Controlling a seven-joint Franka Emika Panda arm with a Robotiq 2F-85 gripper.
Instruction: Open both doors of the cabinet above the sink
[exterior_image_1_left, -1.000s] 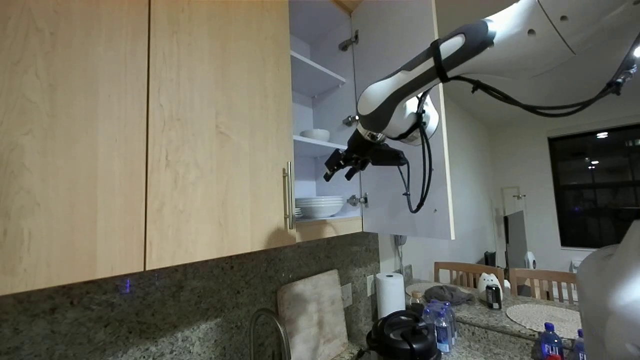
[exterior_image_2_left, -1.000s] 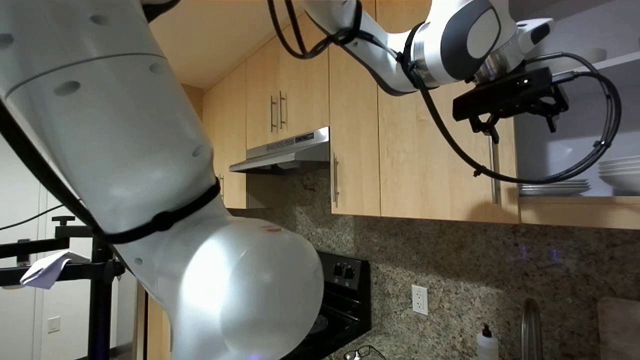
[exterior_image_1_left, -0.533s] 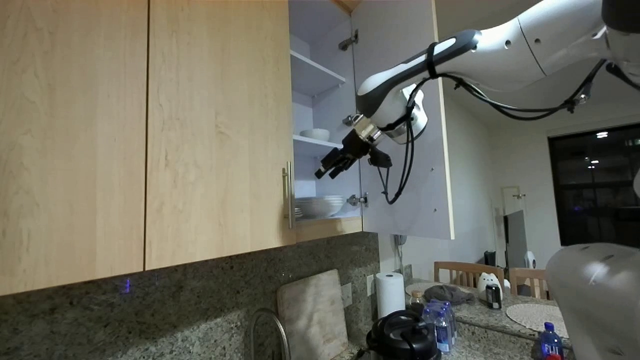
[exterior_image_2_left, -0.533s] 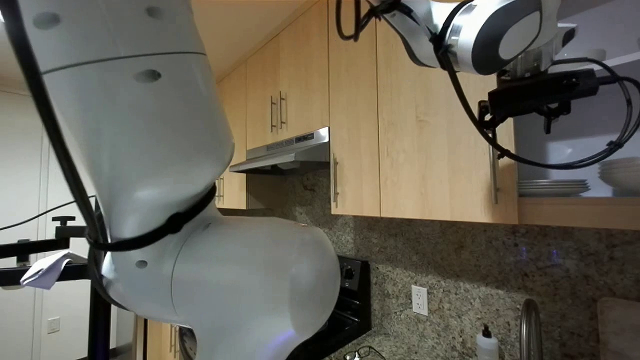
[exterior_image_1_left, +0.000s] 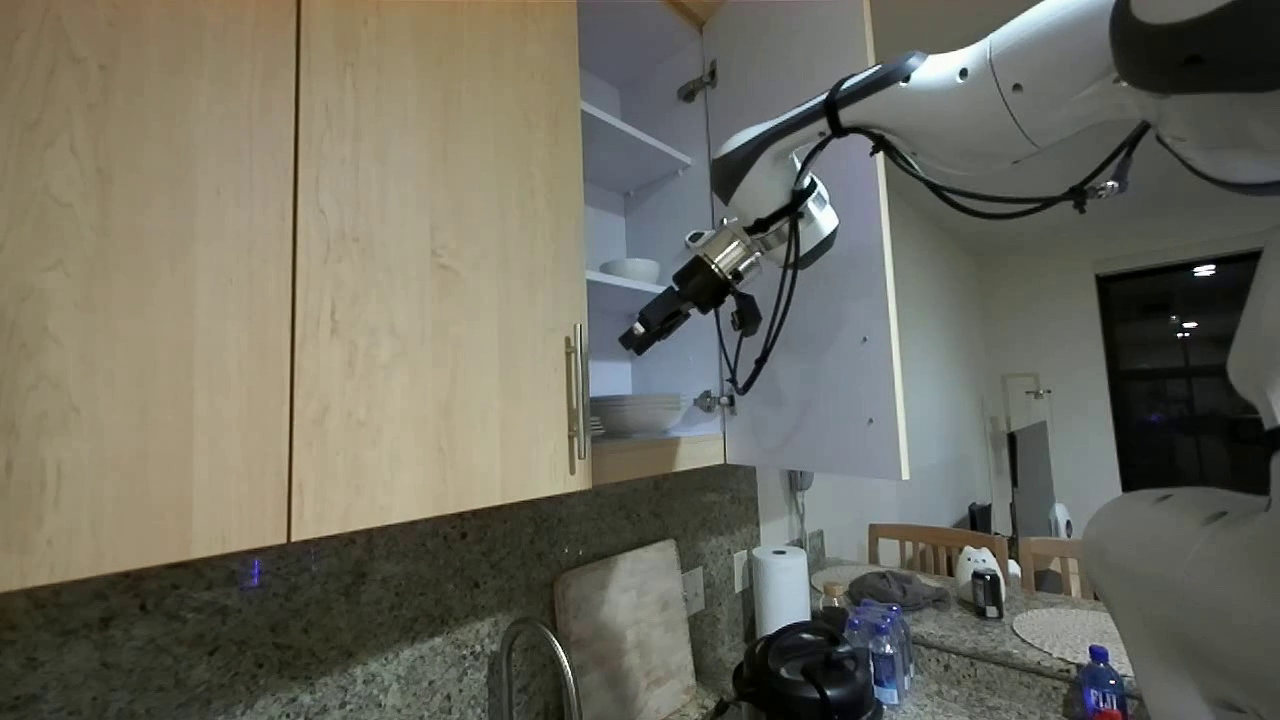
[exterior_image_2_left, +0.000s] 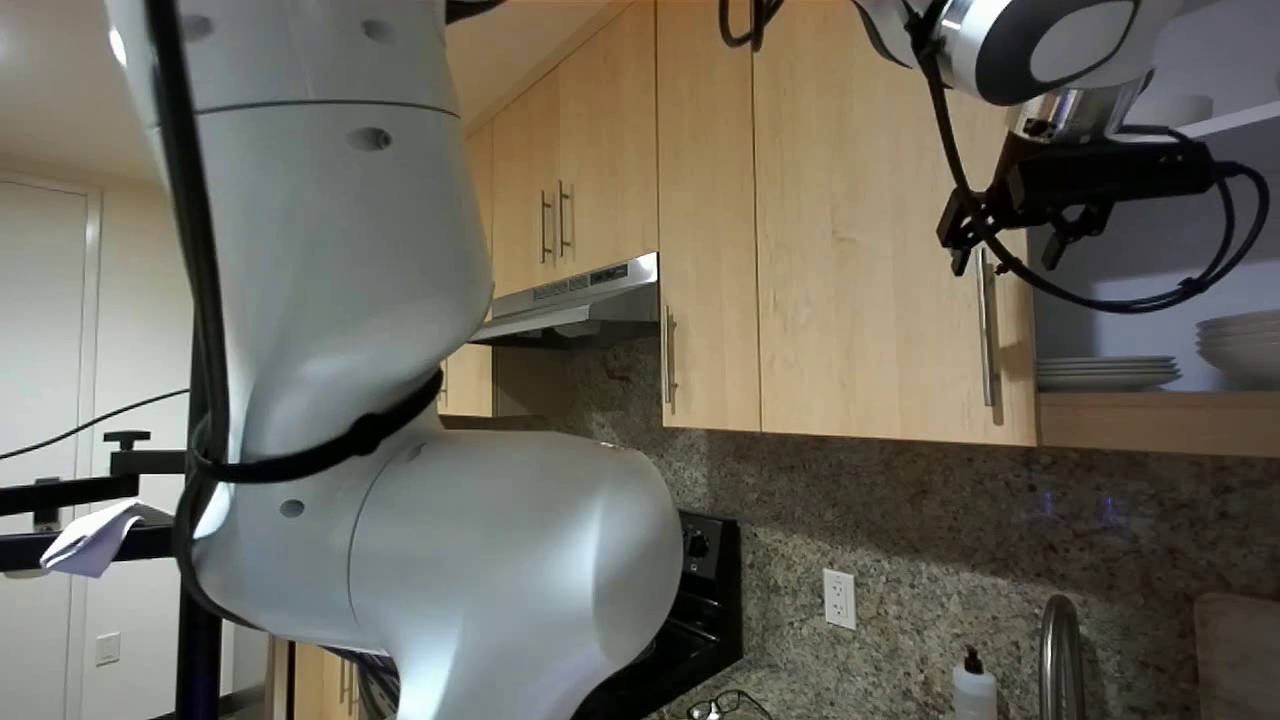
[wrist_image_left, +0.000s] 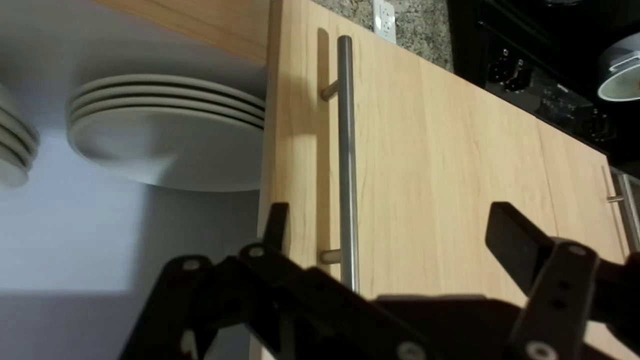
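Nearing the bar handle (exterior_image_1_left: 580, 392) since a second ago, my pincer (wrist_image_left: 388, 225) is hovering, fingers (wrist_image_left: 517, 245) wide apart. Left of that handle in an exterior view, its maple slab door (exterior_image_1_left: 440, 250) is hanging closed; right of it, stacked white bowls (exterior_image_1_left: 642, 414) are resting inside the cabinet (exterior_image_1_left: 655, 458); farther right, the opposite slab door (exterior_image_1_left: 830, 360) is standing open.

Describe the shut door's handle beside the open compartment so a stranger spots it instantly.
Find the maple cabinet above the speckled backsplash, its open compartment showing white dishes. Alongside hangs the shut door; the handle is the slim vertical metal bar along its edge. Unlike other handles nearer the hood, it borders the open compartment.
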